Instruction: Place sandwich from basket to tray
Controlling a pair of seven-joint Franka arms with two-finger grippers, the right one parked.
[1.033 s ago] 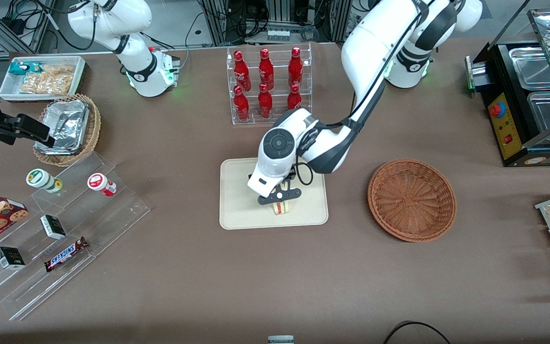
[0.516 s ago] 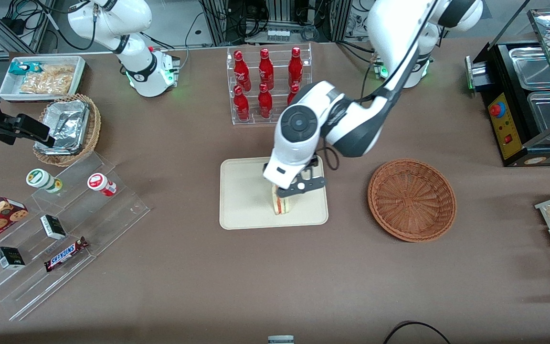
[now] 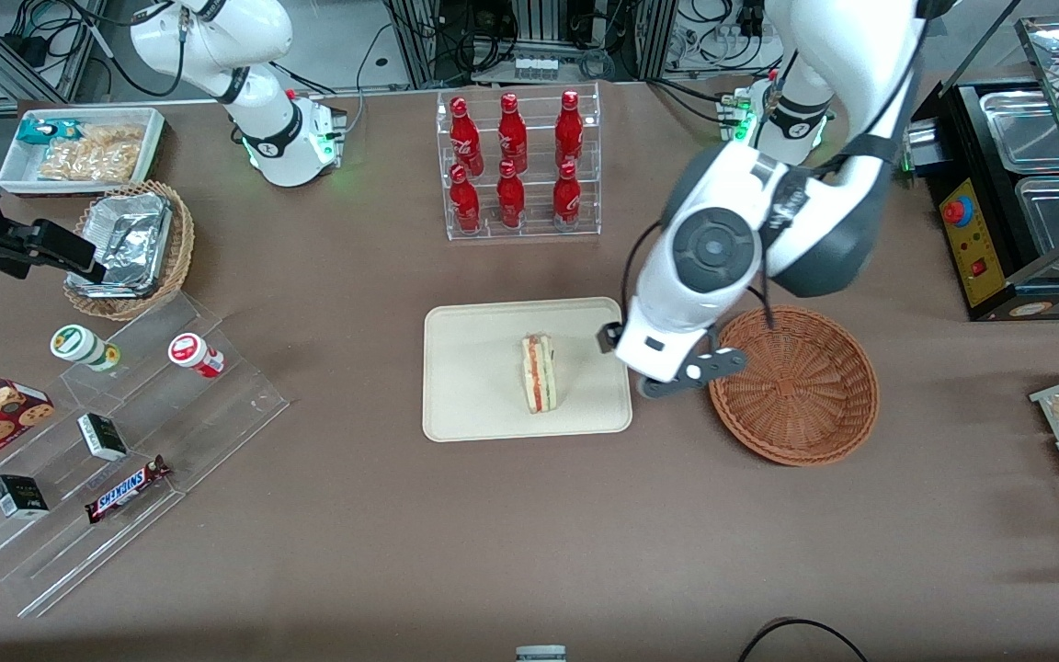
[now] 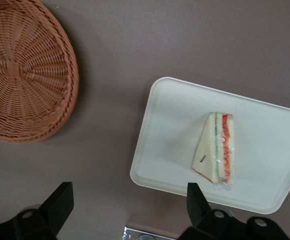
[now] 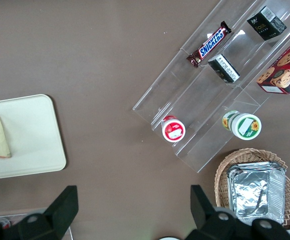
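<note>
front: high, looking down | wrists: downward, seemingly closer | shared: tray

sandwich (wedge) on tray

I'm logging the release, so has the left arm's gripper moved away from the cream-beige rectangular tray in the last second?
Yes. The gripper, jaws open, moved off the cream-beige rectangular tray toward the reddish-brown wicker basket.

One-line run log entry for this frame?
step: place done | sandwich: on tray | basket: empty | gripper: open, holding nothing, between tray and basket
</note>
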